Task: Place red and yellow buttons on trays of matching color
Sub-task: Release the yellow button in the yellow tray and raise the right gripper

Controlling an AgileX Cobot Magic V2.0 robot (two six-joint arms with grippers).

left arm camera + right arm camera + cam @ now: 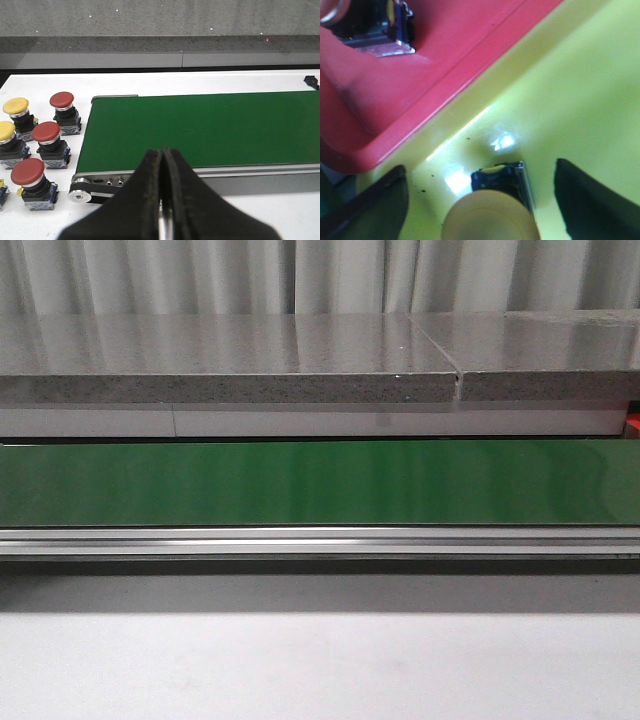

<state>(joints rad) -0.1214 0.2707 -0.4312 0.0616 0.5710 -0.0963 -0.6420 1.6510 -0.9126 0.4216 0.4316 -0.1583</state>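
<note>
On my front feed I get no arm at all, only the green conveyor belt [320,483] running across, its aluminium rail [320,540] below it and a grey stone ledge [230,375] behind.

The left wrist feed shows the waiting stock. On the white counter [280,215], at about nine o'clock from the belt's end roller [80,192], six buttons stand upright on their black bases: a yellow button [15,106] at the far left with a second yellow button [5,131] below it at the frame edge, then a red button [62,100] nearest the belt, a second red button [46,132] beside it, and a third red button [28,171] lowest of the group, the sixth cut off by the left frame edge. None touches the belt. The left pincer [161,200] hangs in front of the belt's near edge with its two black fingers pressed together and nothing between them.

The right wrist feed looks into the trays. The red tray [420,75] lies rim to rim with the yellow tray [570,100], and a button base [375,30] sits in the red one, its cap partly out of frame. The right pincer [482,200] is spread wide, and a yellow-capped button [492,215] rests on the yellow tray floor between the fingers, apart from both.
</note>
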